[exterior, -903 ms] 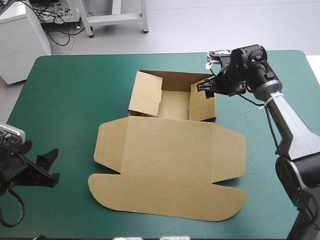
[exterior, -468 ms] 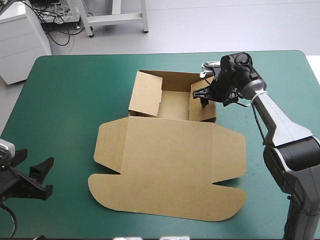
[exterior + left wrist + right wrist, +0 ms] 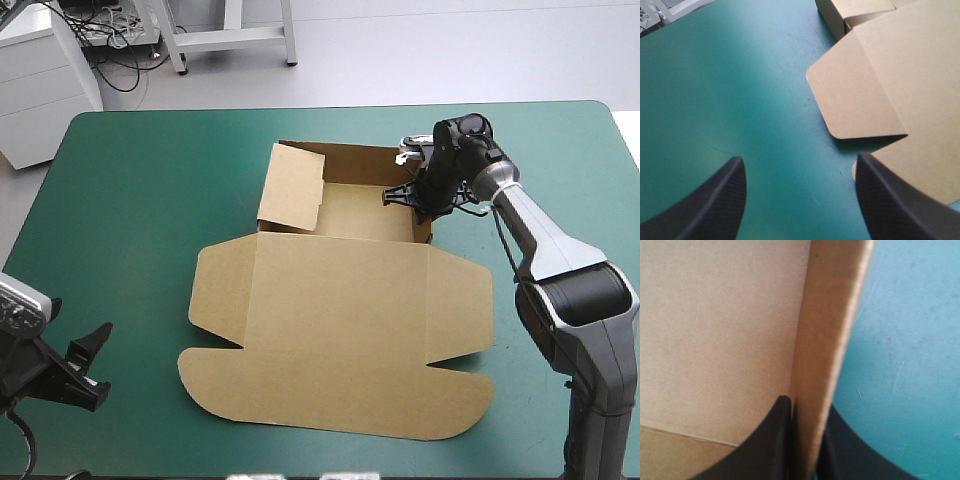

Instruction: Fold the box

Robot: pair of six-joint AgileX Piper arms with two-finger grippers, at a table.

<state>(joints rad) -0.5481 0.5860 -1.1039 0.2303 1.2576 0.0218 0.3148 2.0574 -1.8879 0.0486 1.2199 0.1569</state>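
Observation:
The brown box [image 3: 340,330] lies mid-table with its wide lid flat toward the near edge and its tray [image 3: 350,210] at the far side. The tray's left flap [image 3: 290,190] is folded inward. My right gripper [image 3: 418,200] is at the tray's right wall, and in the right wrist view it [image 3: 807,407] is shut on that upright wall [image 3: 827,340], one finger inside and one outside. My left gripper [image 3: 90,365] hangs open at the table's near left corner. In the left wrist view it [image 3: 800,200] holds nothing, and the lid's rounded side flap [image 3: 860,95] lies ahead of it.
The teal-green cover [image 3: 130,220] stretches between my left gripper and the box. A white cabinet [image 3: 40,80] stands off the table's far left corner. The right arm reaches in over the table's far right part.
My right gripper moved left onto the tray's right wall and shut on it, and that wall now stands more upright. My left gripper shifted slightly near the table's corner.

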